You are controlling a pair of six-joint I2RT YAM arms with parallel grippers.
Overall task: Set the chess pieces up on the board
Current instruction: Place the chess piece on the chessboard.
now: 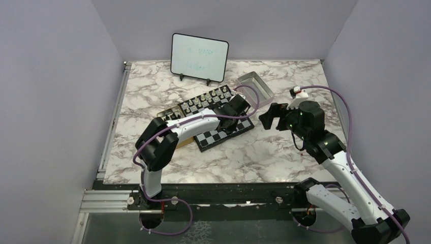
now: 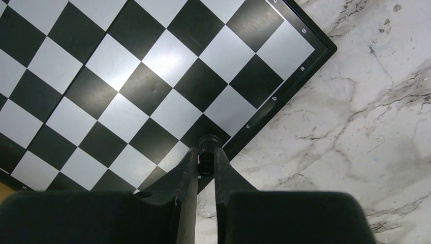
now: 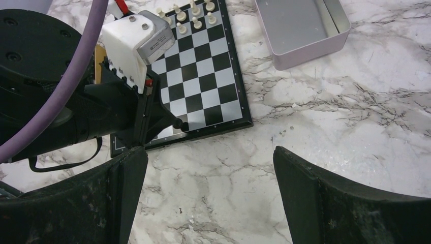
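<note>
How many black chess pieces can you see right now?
1. A tiny black chess piece is pinched in the left gripper, at the edge of the black-and-white checked board. Others may be hidden from these views.

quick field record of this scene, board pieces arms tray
board: checkered, black rim, on marble table
pale pieces: standing on far rows
black piece: over an edge square, contact unclear
left fingers: shut on black piece
right fingers: open, empty, over table beside board
tray: metal, past board's far corner
</note>
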